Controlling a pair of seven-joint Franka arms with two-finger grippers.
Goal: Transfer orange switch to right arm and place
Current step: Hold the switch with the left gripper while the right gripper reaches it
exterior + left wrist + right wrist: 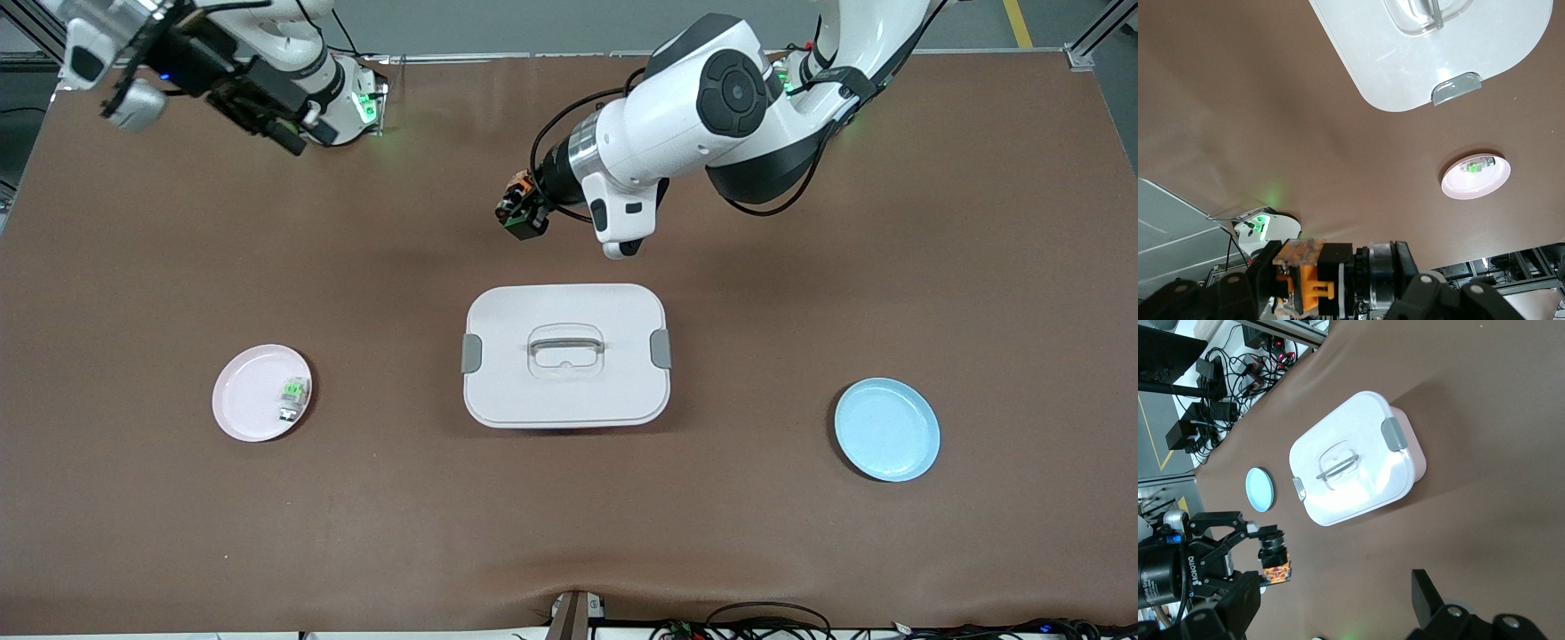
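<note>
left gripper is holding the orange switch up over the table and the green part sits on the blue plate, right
Not quite. The front view shows the green part on the pink plate; the blue plate holds nothing. The left gripper does hold the orange switch over the table.

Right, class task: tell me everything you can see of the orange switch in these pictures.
The orange switch is a tiny stubby part with a black body and orange plastic sections, one end patterned orange and pale. It is off the table, clamped between the dark fingers of the left gripper, which is shut on it and holds it sideways in the air over bare brown table, above the stretch between the robots' bases and the white lidded box. Only the fingers touch it.
</note>
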